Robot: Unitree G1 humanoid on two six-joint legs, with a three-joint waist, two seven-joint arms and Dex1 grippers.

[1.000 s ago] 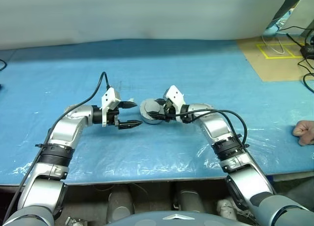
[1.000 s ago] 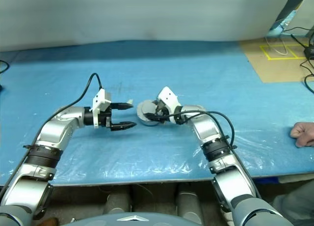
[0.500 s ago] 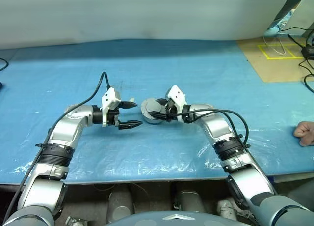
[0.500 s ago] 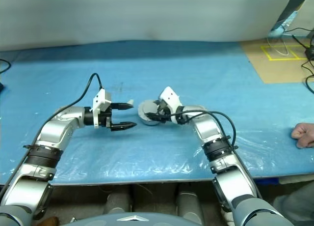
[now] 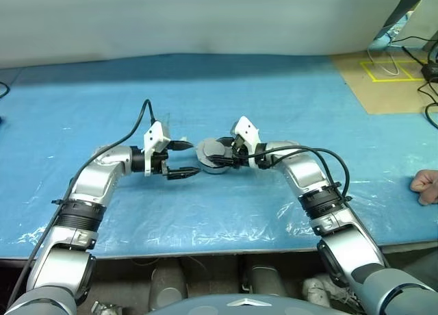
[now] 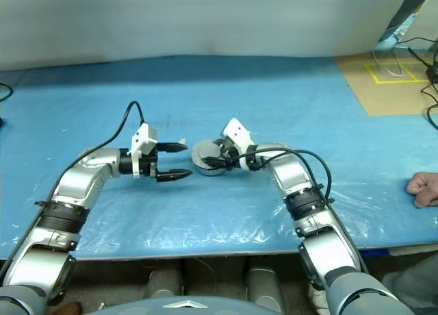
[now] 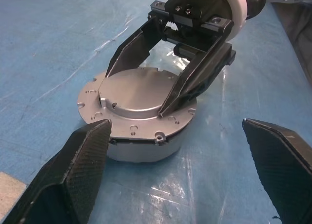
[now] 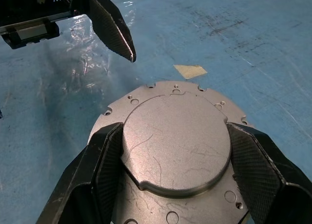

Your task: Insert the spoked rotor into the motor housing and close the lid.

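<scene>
The motor housing, a short silver can, stands on the blue sheet at mid-table. The lid lies flat on it, smooth silver face up, with small holes round its flange. My right gripper reaches in from the right, shut on the lid's raised round centre, one finger pressed against each side. My left gripper hovers just left of the housing, open, pointing at it with nothing between its fingers. The spoked rotor is hidden.
A blue plastic sheet covers the table up to its front edge. A small tan scrap of tape lies beyond the housing. A person's hand rests at the right edge. A brown mat with cables lies far right.
</scene>
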